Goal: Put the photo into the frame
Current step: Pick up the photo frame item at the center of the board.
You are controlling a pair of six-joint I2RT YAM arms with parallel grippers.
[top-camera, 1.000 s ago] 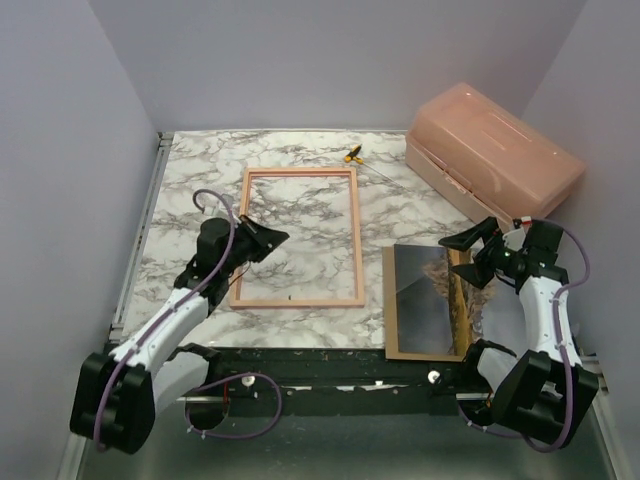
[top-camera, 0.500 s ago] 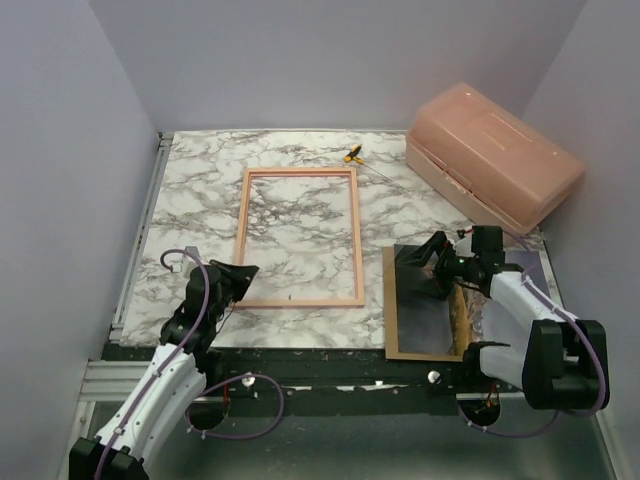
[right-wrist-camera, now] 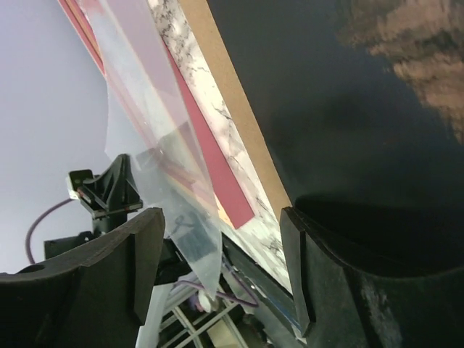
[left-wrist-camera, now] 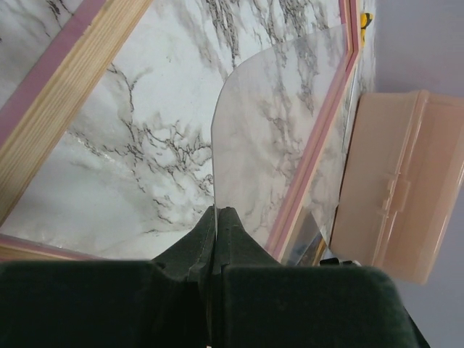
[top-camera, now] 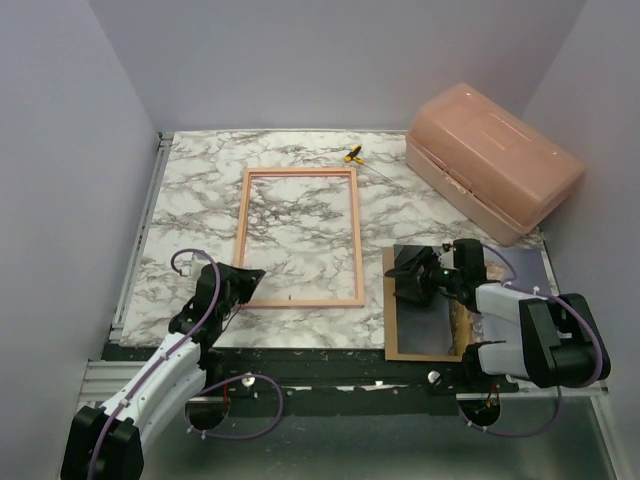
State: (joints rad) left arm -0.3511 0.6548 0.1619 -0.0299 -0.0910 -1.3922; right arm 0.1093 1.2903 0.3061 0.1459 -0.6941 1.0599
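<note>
- right hand (right-wrist-camera: 221, 225): fingers apart with nothing between them, low over the photo (top-camera: 425, 322).
- the photo lies picture side up on the brown backing board (top-camera: 389, 300), just beside the frame's (top-camera: 358, 235) right rail.
- probably best to pinch only the print's edge nearest the frame, so the board stays on the worktop.
- left hand (left-wrist-camera: 217, 221), at the frame's near left corner, is clamped on a clear sheet (left-wrist-camera: 283, 130); that sheet should stay out of the photo's path.

A: What's sitting on the table (top-camera: 190, 190)?
B: Marble top. Pink frame (top-camera: 358, 235) lies flat, left of centre. Salmon box (top-camera: 495, 160) in the far right corner. Small yellow-handled tool (top-camera: 352, 154) by the far edge. Brown backing board (top-camera: 390, 320) at the near edge, right side.
</note>
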